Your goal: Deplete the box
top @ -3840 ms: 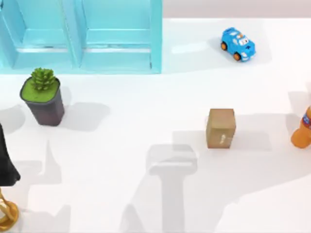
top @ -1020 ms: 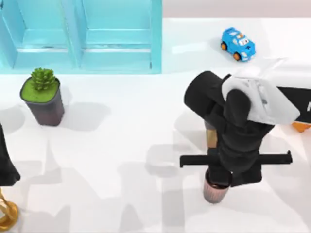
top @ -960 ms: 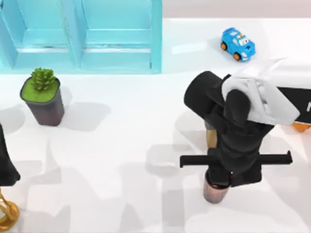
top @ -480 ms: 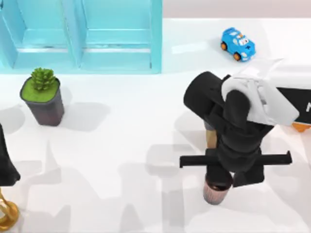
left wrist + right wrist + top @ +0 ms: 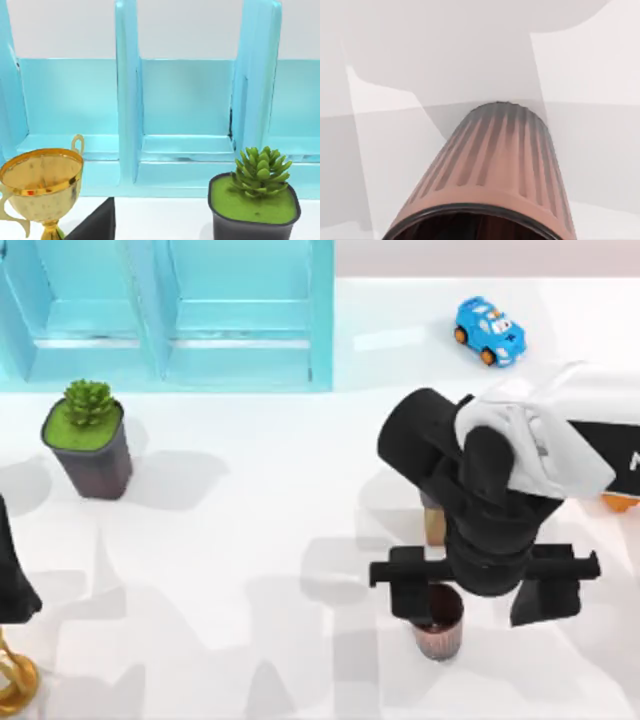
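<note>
Only a tan sliver of the box (image 5: 434,526) shows on the right half of the table; my right arm covers the rest. Just in front of it, nearer the table's front edge, a dark brown ribbed cup (image 5: 438,622) stands upright. My right gripper (image 5: 478,602) hovers over the cup and is open, with one finger (image 5: 410,595) to the cup's left and the other far out to its right. The right wrist view looks down on the cup's ribbed wall (image 5: 492,160) and dark rim. My left arm (image 5: 12,570) is parked at the table's left edge.
A teal shelf unit (image 5: 170,320) runs along the back left. A dark plant pot (image 5: 88,445) stands in front of it, and a gold trophy (image 5: 12,680) sits at the front left corner. A blue toy car (image 5: 490,330) is at the back right, an orange bottle (image 5: 620,502) at the right edge.
The right gripper's fingers have spread wide apart and let go of the ribbed cup, which now stands free on the table. The left arm has not moved.
</note>
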### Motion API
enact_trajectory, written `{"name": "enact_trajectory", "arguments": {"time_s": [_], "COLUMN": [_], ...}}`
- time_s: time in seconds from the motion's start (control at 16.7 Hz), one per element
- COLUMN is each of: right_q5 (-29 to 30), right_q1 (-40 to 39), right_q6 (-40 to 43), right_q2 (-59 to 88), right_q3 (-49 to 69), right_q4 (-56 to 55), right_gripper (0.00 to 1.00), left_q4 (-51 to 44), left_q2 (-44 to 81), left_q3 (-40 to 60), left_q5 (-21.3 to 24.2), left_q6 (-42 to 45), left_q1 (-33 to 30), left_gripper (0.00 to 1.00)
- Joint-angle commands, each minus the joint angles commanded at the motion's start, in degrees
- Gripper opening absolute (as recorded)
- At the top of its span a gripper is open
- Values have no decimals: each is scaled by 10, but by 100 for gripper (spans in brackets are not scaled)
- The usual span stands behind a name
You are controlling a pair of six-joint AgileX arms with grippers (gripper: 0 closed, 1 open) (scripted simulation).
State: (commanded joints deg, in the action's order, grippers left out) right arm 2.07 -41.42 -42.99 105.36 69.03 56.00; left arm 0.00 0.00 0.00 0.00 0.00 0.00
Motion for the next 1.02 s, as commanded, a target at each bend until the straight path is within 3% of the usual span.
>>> {"name": "enact_trajectory", "arguments": {"time_s": [0.6, 1.02], "right_q5": [0, 0], "right_q1": [1, 2], "right_q6": [0, 1], "right_q2": [-1, -32], "right_q3": [9, 146], "right_q4": [10, 186], "right_gripper": [100, 100], "left_q4": [0, 0], "left_q2": [0, 0], "left_q3": [0, 0], "left_q5": [0, 0], "left_q6": [0, 0], "left_q1": [0, 0], "left_gripper": [100, 100]}}
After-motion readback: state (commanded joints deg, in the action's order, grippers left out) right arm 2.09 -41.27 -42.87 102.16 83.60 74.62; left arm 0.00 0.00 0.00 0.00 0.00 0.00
